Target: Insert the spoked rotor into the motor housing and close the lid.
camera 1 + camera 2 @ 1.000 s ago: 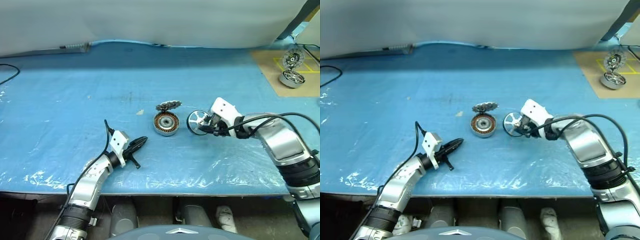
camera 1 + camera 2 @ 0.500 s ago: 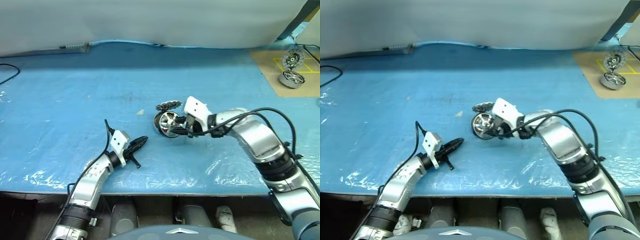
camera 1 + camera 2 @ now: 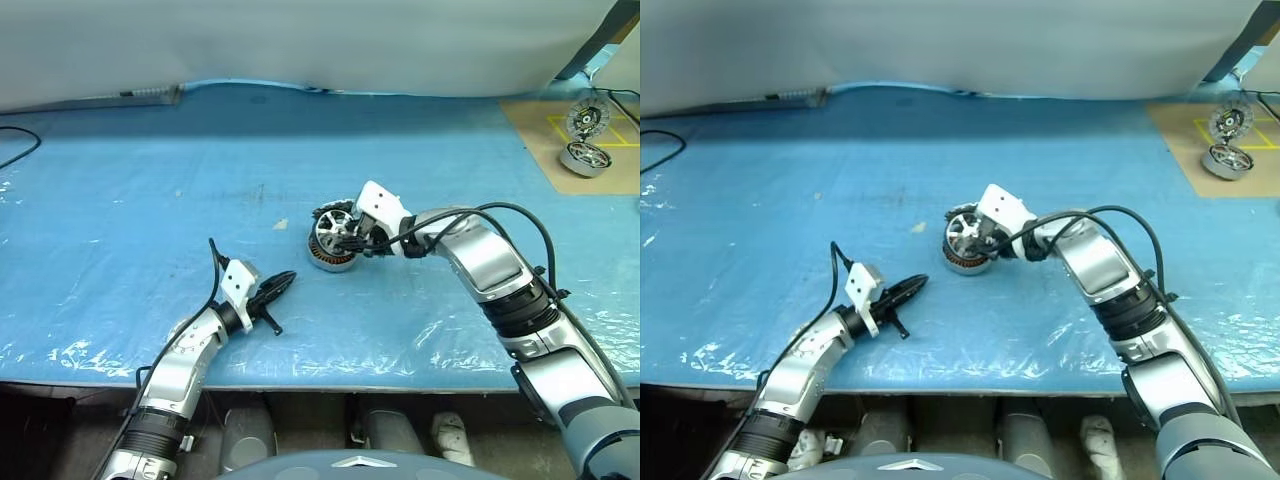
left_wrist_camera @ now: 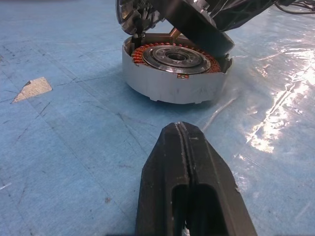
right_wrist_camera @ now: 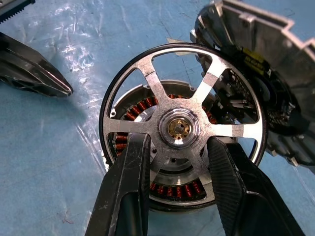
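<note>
The motor housing (image 3: 328, 260) is a round silver cup with a copper winding ring, sitting mid-table on the blue sheet. Its jagged silvery lid (image 5: 261, 59) stands open at the far rim. My right gripper (image 3: 347, 240) is shut on the spoked rotor (image 5: 179, 129), a fingertip on either side of the hub. The dark-rimmed wheel hangs tilted just over the housing's (image 4: 170, 78) open top, with the copper coils showing through the spokes. My left gripper (image 3: 280, 284) hangs shut and empty above the sheet to the housing's near left, pointing at it.
A second motor (image 3: 583, 156) and a spoked wheel (image 3: 585, 118) sit on a brown board at the far right. A small paper scrap (image 3: 281, 224) lies just left of the housing. A black cable (image 3: 15, 150) runs at the far left edge.
My right gripper has carried the spoked rotor leftwards from beside the housing to over its open top. The left gripper has stayed still.
</note>
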Controlling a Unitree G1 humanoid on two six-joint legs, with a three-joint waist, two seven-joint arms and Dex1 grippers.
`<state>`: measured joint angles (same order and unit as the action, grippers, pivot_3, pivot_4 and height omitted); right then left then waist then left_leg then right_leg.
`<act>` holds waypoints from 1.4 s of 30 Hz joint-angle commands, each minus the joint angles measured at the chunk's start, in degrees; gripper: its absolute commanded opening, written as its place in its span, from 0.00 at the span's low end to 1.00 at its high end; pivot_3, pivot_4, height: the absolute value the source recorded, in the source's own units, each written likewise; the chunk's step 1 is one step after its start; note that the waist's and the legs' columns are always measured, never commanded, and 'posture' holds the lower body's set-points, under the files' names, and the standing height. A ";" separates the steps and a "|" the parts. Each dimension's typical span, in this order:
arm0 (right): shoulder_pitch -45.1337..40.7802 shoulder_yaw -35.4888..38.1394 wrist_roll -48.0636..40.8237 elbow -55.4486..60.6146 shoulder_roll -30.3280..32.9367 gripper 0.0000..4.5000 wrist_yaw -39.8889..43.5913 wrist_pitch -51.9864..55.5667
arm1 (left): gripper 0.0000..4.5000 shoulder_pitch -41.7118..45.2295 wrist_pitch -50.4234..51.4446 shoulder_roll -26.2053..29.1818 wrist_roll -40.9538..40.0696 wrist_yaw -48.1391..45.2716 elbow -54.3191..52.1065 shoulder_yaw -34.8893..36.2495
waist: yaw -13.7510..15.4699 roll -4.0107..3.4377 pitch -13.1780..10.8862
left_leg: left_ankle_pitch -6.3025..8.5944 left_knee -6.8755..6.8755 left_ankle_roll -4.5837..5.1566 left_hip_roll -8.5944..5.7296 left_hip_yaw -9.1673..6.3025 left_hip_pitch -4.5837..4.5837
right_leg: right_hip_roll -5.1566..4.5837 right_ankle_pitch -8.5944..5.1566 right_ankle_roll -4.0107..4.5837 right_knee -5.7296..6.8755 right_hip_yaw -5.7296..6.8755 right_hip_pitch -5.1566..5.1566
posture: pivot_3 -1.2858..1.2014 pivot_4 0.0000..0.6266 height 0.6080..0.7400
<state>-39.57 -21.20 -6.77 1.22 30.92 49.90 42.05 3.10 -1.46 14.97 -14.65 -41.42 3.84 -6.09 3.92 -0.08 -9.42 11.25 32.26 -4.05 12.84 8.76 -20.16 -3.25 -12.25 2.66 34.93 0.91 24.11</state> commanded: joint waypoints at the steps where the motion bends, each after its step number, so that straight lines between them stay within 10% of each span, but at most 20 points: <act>1: -1.73 0.20 0.70 0.28 -0.16 0.30 0.67 -1.61 | 0.00 0.22 -1.00 -0.02 -0.19 0.11 -1.18 0.49 | 0.00 0.00 0.00 | 0.00 0.00 0.00 0.00 0.00 0.00 | 0.00 0.00 0.00 0.00 0.00 0.00 | 0.52 0.24 1.00; 34: -1.46 -1.43 3.55 -5.69 -1.59 0.30 4.53 -4.46 | 0.00 1.88 -10.50 -0.41 3.17 3.25 4.10 1.21 | -0.07 0.01 0.01 | 0.00 0.13 0.00 0.02 0.00 0.06 | 0.00 0.00 0.00 0.19 -0.02 -0.01 | 0.52 0.24 1.00; 42: -2.15 -0.32 3.42 -4.96 -1.00 0.89 5.44 -3.89 | 0.00 1.80 -10.66 -0.63 3.25 3.50 4.19 1.13 | -0.04 0.01 0.01 | 0.00 0.16 0.00 0.02 0.00 0.04 | -0.01 0.00 0.01 0.22 -0.02 0.01 | 0.52 0.24 1.00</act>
<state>-40.37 -22.50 -3.37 -5.52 29.44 54.88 38.11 4.57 -10.96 14.44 -11.26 -38.16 8.59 -5.49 3.88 -0.07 -9.42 11.25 32.41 -4.05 12.85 8.76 -20.12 -3.25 -12.25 2.67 35.16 0.89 24.13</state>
